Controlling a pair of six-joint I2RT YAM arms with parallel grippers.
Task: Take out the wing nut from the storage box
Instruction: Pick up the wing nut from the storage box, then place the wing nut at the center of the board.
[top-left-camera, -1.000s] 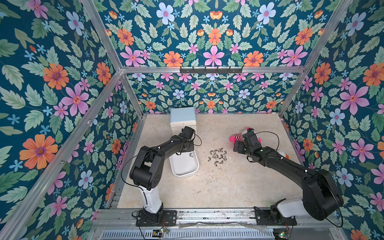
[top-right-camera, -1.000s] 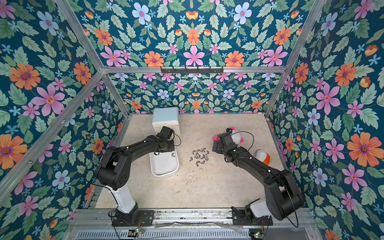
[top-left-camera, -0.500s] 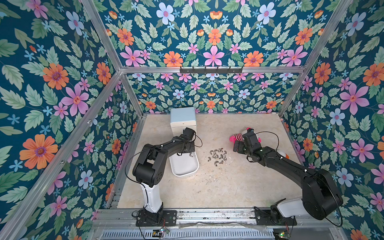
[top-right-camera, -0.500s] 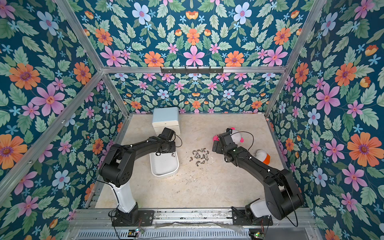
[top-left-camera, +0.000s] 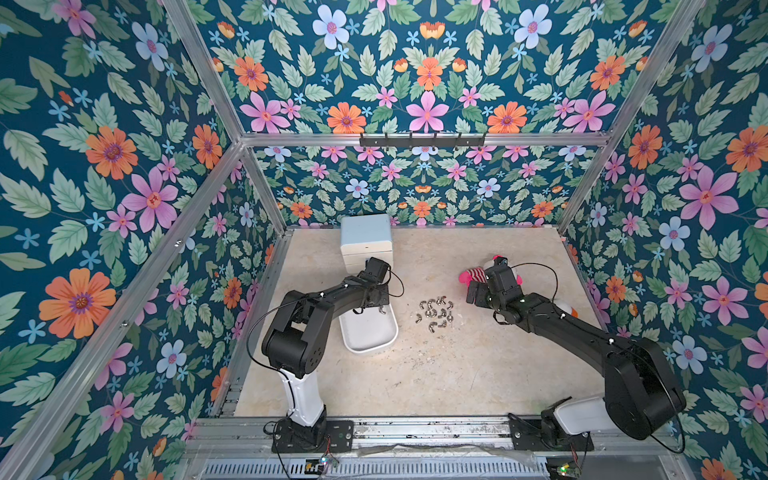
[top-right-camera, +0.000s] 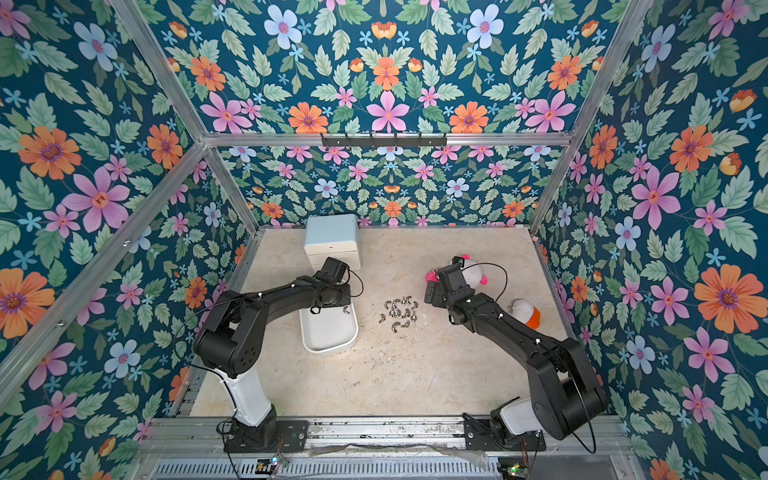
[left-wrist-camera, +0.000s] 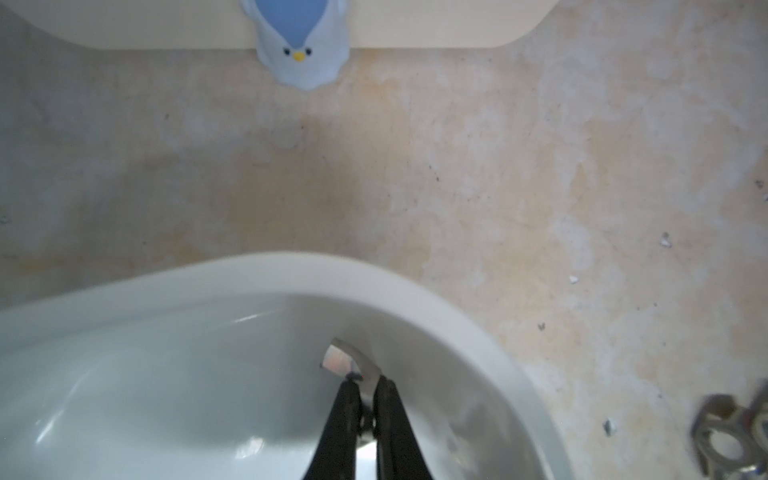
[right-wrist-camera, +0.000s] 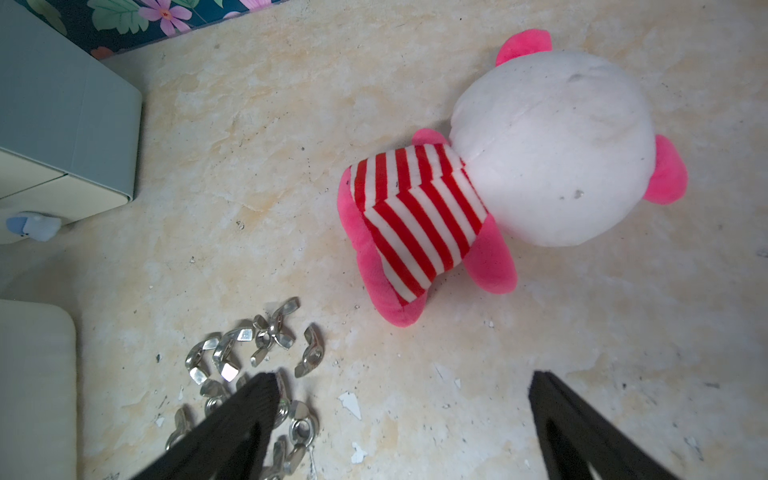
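The white storage box (top-left-camera: 370, 336) (top-right-camera: 330, 336) lies left of centre on the table. My left gripper (left-wrist-camera: 368, 380) reaches down into its far end and is shut on a silver wing nut (left-wrist-camera: 349, 363). One wing of the nut sticks out past the black fingertips, just above the box's floor near the rim (left-wrist-camera: 332, 270). In both top views the held nut (top-left-camera: 382, 309) (top-right-camera: 345, 308) is hidden by the gripper. My right gripper (right-wrist-camera: 403, 380) (top-left-camera: 473, 291) hovers open over the bare table, with nothing between its fingers.
Several loose wing nuts (top-left-camera: 434, 313) (right-wrist-camera: 253, 349) lie heaped on the table between the box and the right gripper. A pale-blue-topped mini chest of drawers (top-left-camera: 365, 241) stands behind the box. A pink striped plush toy (right-wrist-camera: 519, 166) lies beyond the right gripper, and an orange-and-white object (top-right-camera: 525, 311) lies beside the right arm.
The left arm's elbow has swung a little to the right and partly back, while its gripper stays at the box's far end. The right arm has not moved.
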